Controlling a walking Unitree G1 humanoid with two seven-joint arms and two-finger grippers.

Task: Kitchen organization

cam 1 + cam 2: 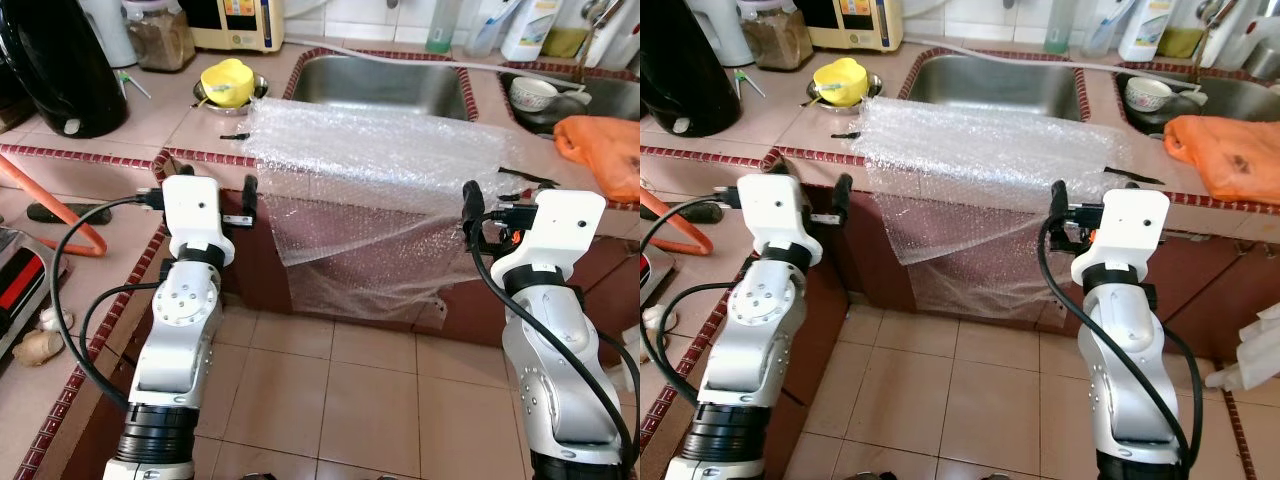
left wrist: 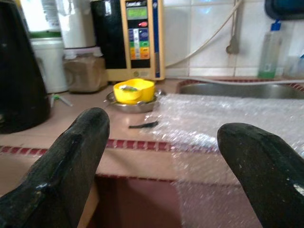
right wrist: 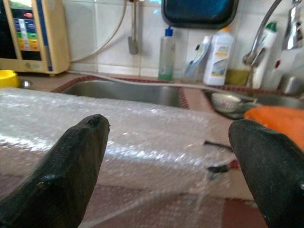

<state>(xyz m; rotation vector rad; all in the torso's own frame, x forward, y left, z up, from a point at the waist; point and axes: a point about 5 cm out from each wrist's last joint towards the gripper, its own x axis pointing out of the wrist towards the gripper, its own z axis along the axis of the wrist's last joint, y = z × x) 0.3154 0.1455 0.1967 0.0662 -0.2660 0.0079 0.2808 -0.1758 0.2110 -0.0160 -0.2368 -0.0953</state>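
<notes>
A: Location of the bubble wrap?
B: Draped over the counter edge in front of the sink — lower part hangs down the cabinet front.
A: Gripper status?
B: Left gripper — fingers spread wide, holding nothing, just short of the sheet's left edge. Right gripper — likewise wide, facing its right portion.

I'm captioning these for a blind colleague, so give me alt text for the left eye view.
A sheet of bubble wrap drapes over the tiled counter's front edge before a steel sink, with the left gripper and right gripper raised on either side, both open. A yellow cup sits in a metal dish behind the wrap; an orange bag lies at right.
</notes>
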